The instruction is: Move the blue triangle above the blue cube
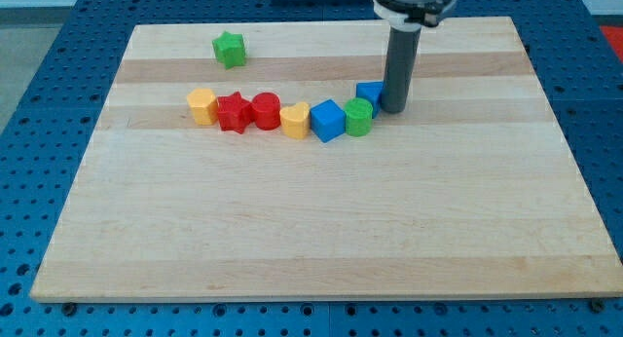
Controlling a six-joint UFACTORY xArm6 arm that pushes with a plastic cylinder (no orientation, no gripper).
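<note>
Blue triangle point(369, 92) sits touching left of my tip point(393, 110), just far-right of blue cube point(328, 121); no hand, nothing held.

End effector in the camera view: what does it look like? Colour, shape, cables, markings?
My tip ends a plain dark grey cylindrical rod, matte and straight. The rod hangs from a wider black and silver round mount. No markings or cables are visible.

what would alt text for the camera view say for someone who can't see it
My tip rests against the right side of the blue triangle, above a curved row on the wooden board: yellow block, red star, red cylinder, yellow block, blue cube, green block. A green star sits alone at upper left.
</note>
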